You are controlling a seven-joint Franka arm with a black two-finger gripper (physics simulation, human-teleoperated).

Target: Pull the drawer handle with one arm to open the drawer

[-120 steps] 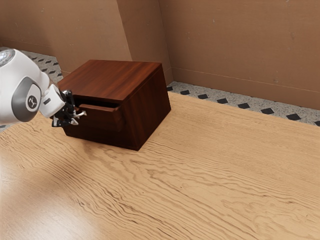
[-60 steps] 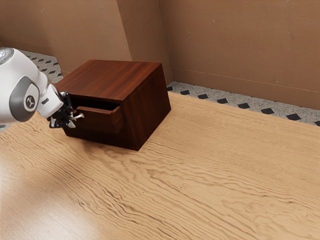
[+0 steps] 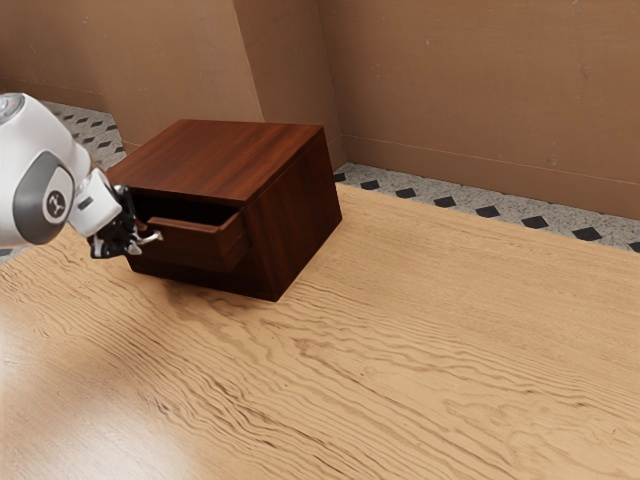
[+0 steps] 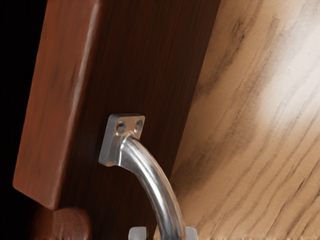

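The black two-finger gripper [image 3: 128, 240] was clamped on the curved silver metal handle [image 4: 145, 170] of the dark wooden drawer [image 3: 195, 240], which stood partly open at the eight-o'clock face of the brown wooden cabinet [image 3: 240, 160]. Risk: an off-axis pull could slip the smooth bar free.

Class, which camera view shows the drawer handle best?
The wrist view: the drawer handle shows close up, its curved metal bar and screwed mounting plate clear. The exterior view shows it as a small glint by the gripper.
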